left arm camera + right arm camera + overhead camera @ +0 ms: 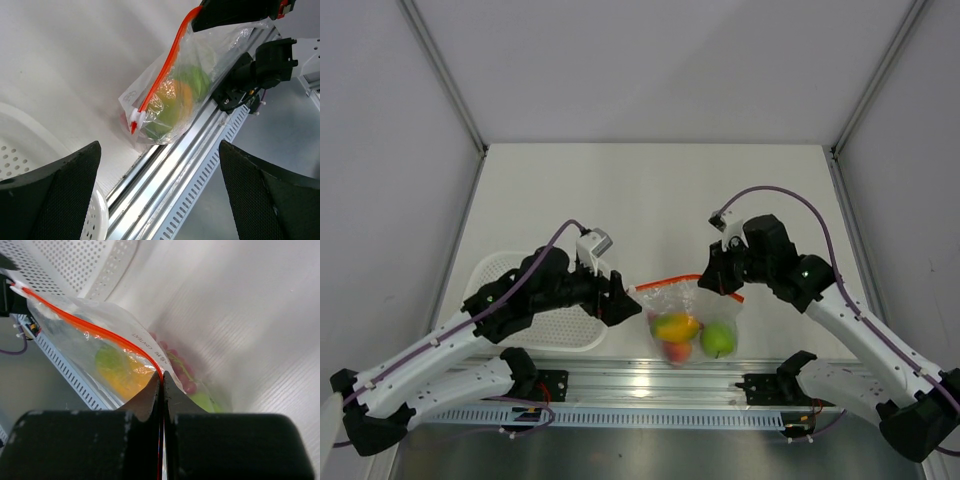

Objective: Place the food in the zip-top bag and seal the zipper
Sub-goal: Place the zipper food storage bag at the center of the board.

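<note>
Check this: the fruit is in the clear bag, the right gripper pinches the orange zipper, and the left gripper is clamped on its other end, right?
No: the left gripper is open, with its fingers spread wide and not gripping the zipper, as the left wrist view shows. The rest is right.

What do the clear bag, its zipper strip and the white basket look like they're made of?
The zip-top bag looks like thin clear plastic film: glossy, crinkled and see-through. The zipper seems to be a smooth orange-red plastic strip, probably flexible, since it curves. The basket looks like white moulded plastic, fairly matte, with regular rows of small holes.
</note>
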